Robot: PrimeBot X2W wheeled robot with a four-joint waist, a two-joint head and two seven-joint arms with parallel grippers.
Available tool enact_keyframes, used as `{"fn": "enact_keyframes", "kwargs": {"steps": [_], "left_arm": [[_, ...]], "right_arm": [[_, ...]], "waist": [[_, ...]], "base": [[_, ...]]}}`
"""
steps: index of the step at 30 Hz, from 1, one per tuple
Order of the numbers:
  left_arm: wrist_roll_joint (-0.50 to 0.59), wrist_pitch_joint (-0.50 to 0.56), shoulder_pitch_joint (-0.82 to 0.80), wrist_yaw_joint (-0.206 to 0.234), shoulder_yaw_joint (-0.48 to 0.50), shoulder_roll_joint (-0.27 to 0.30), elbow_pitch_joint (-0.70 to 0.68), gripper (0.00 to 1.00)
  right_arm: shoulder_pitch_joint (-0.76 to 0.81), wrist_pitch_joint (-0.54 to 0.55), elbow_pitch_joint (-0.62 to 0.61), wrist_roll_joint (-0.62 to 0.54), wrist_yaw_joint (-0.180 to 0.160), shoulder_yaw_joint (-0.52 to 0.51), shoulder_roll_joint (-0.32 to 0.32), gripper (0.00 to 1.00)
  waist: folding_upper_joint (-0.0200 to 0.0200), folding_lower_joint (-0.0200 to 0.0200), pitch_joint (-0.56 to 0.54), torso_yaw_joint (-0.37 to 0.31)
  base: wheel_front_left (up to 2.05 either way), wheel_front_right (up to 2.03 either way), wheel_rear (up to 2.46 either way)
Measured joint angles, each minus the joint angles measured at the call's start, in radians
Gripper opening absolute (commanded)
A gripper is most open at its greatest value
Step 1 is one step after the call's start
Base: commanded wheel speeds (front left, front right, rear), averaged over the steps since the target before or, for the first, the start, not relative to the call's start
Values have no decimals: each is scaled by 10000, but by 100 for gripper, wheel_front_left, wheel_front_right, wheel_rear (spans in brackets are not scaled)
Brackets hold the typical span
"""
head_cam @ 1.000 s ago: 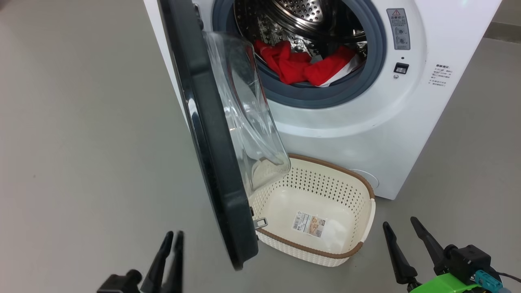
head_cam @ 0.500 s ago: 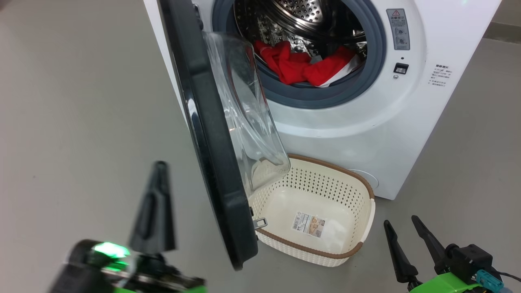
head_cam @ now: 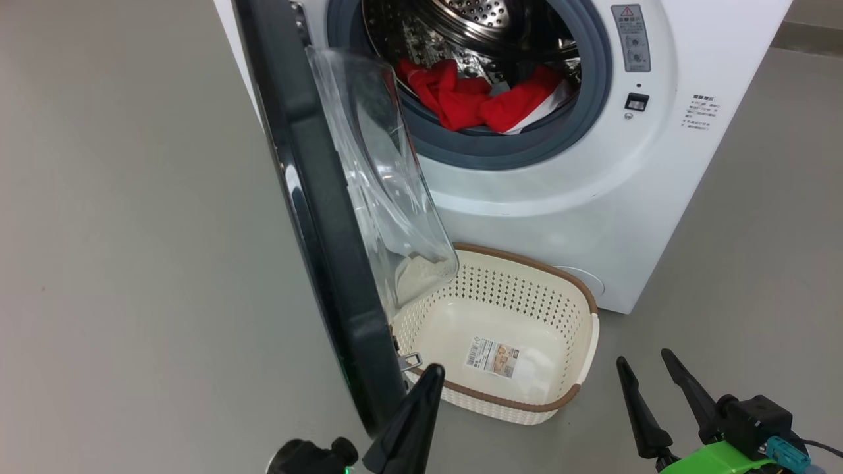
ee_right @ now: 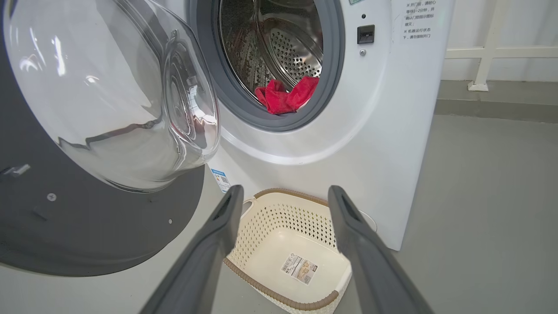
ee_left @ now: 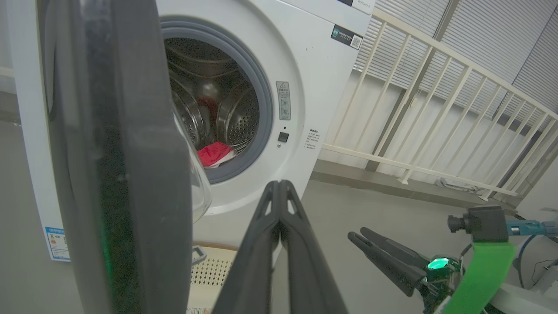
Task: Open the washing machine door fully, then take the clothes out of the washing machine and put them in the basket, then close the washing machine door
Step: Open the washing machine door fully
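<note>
The washing machine door (head_cam: 316, 217) is found partly open, its glass bowl overhanging the basket (head_cam: 527, 403) set on the floor before the washing machine (head_cam: 658, 197); the clothes (head_cam: 481, 102) are heaped in its drum. The left hand (head_cam: 431, 376), pinched shut and empty, is placed beside the door's lower rim, seemingly to push it wider; the right hand (head_cam: 644, 359) is spread, empty.
</note>
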Motion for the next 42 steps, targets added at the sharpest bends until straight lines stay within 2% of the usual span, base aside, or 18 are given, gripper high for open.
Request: {"fn": "enact_keyframes", "kwargs": {"steps": [9,22,30,42], "left_arm": [[-642,0,-188,0,384,-2,1296,0],[-972,12,-119,-77,1285,-125,1576,0],[-683,12,387,228,2997,-117,1273,0],[-403,13,348,236,5595,-151,1755,0]], "right_arm": [[-14,0,-35,0,0,27,0,100],[-14,0,-105,13,0,67,0,100],[-13,0,-226,121,0,98,-13,100],[-25,0,-236,119,0,40,-128,100]], "waist": [[0,0,34,-129],[0,0,-22,37],[0,0,7,252],[0,0,292,304]], "base": [[0,0,0],[0,0,0],[0,0,0],[0,0,0]]}}
